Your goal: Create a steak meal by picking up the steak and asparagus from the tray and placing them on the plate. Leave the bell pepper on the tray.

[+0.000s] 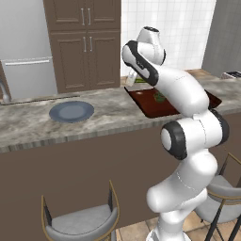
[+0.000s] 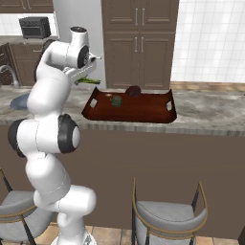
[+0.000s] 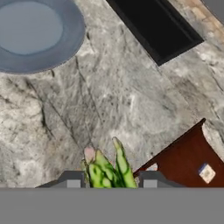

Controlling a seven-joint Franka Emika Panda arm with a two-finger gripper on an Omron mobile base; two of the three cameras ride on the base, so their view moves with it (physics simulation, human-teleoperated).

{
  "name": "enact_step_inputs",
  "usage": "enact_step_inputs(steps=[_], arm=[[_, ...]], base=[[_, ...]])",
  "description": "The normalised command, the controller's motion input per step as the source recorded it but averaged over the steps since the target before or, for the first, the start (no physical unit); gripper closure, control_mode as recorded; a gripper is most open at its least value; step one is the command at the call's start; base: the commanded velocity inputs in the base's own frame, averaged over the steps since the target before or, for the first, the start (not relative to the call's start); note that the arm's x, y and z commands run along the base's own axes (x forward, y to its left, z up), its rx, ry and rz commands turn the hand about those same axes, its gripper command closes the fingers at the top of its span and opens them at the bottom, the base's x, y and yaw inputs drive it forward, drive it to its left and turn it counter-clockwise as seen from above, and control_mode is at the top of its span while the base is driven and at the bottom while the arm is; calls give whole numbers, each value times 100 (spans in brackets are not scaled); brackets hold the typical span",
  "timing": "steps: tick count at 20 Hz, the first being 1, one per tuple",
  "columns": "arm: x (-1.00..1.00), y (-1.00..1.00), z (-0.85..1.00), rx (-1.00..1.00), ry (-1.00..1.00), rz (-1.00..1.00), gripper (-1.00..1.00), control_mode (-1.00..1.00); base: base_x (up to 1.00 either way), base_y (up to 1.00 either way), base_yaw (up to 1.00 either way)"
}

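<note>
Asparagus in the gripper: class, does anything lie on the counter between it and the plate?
No. The asparagus sits between the gripper fingers, and between it and the plate there is bare marble counter.

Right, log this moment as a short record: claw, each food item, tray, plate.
claw: shut on the asparagus, lifted over the counter between tray and plate
steak: on the tray, far edge
bell pepper: on the tray, near its middle
plate: bare, left of the tray

bare counter [image 3: 109, 100] between tray [image 3: 183, 162] and plate [image 3: 65, 48], unobstructed
</note>
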Motion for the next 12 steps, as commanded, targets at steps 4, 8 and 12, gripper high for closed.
enact_step_inputs(steps=[4,8,12], arm=[[-51,83,-8,0,2,11,100,-100],[-71,77,-34,0,-4,13,100,-100],[-50,89,-38,0,-1,13,100,-100]], base=[[0,0,0],[0,0,0],[0,0,0]])
